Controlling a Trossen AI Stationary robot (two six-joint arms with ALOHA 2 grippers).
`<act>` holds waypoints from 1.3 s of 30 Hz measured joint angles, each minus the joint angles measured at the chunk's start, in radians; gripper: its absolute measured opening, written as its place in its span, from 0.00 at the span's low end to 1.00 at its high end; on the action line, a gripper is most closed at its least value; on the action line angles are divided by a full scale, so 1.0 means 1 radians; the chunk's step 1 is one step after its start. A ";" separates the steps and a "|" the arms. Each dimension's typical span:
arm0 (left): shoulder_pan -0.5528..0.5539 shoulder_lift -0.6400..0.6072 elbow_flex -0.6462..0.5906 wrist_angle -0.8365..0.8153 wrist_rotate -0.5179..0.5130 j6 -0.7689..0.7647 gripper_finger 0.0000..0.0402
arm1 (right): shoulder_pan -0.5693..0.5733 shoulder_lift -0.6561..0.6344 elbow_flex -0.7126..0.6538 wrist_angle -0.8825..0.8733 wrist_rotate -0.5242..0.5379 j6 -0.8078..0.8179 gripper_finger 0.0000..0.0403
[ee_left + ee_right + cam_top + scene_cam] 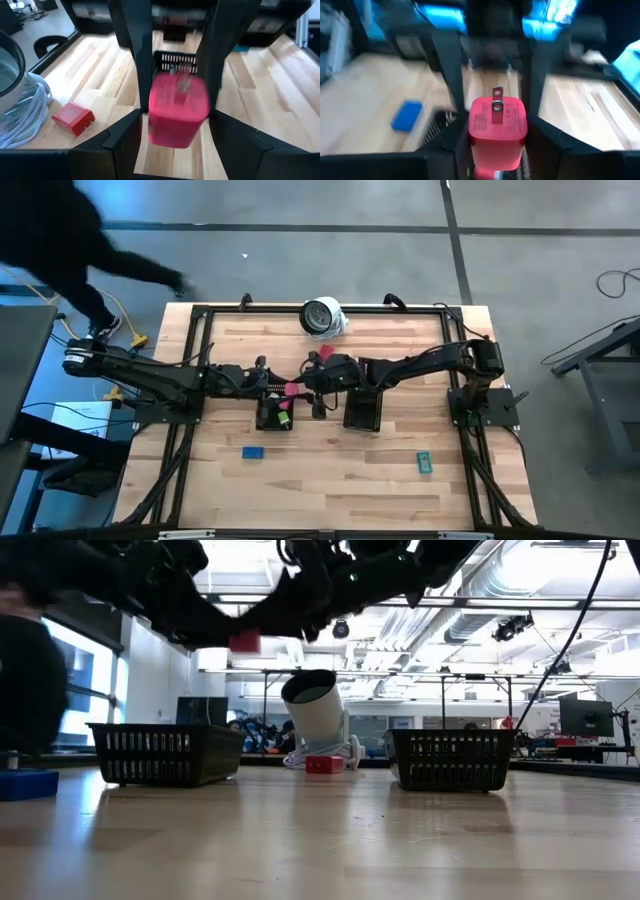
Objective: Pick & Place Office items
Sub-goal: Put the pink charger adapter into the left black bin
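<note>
While half-hidden between both grippers' fingers (grips unclear), pink piece (pixel 178 110) aloft.

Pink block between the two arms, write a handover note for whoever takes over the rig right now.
Grippers: left gripper and right gripper meet at the pink block in mid-air near the left tray; which one carries it is unclear.
Done: a green piece lies in the left tray.
Left: pink block not yet placed; red piece beside the white round object, blue piece and teal piece lie on the table.
Right tray: contents not visible.
</note>
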 joint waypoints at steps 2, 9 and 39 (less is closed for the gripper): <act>0.002 0.004 -0.002 -0.007 -0.011 0.007 0.55 | 0.002 -0.005 0.007 0.020 -0.003 0.002 0.35; 0.001 0.003 -0.002 0.007 -0.013 0.021 0.55 | 0.003 -0.007 0.006 0.018 -0.018 0.010 0.35; -0.016 0.002 -0.003 0.085 0.005 0.077 0.55 | 0.005 -0.005 0.003 -0.014 -0.035 0.019 0.35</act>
